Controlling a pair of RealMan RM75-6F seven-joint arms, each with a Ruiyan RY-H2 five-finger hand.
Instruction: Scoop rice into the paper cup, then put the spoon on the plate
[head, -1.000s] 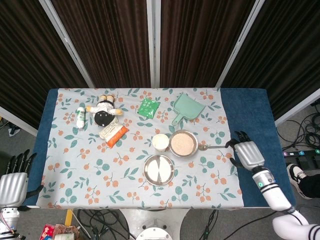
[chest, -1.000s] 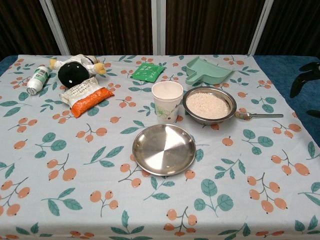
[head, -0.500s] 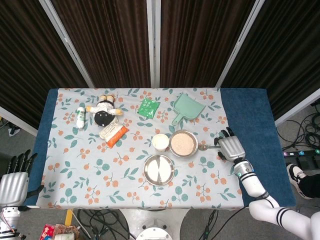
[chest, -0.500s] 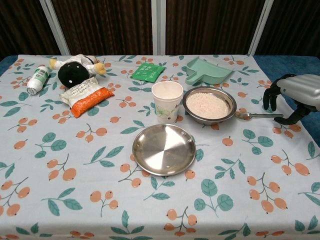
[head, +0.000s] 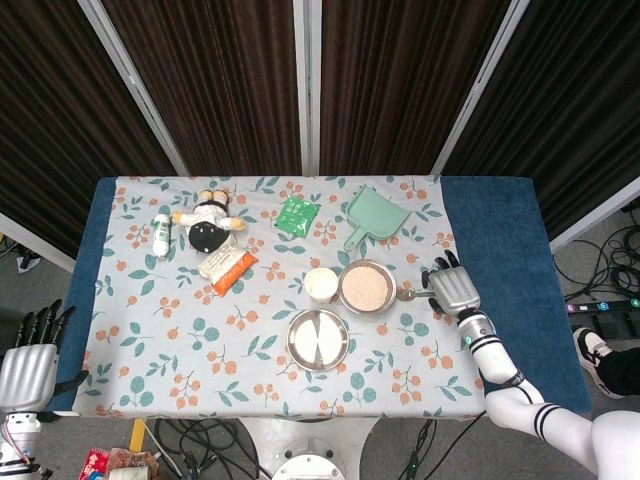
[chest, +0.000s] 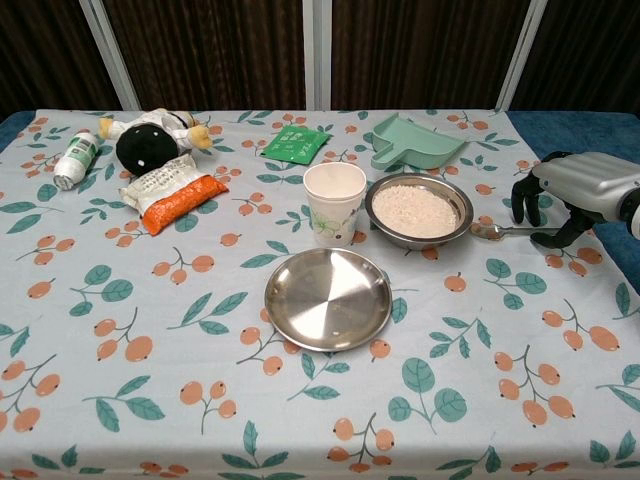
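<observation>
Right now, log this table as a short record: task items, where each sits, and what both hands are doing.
spoon: lies on the cloth right of the bowl, bowl end toward it
rice bowl: filled, beside the paper cup
paper cup: upright, behind the plate
plate: bare, nearest the front edge
right hand: over the spoon's handle, fingers apart and pointing down; no grip visible
left hand: off the table's left edge, holds nothing
</observation>
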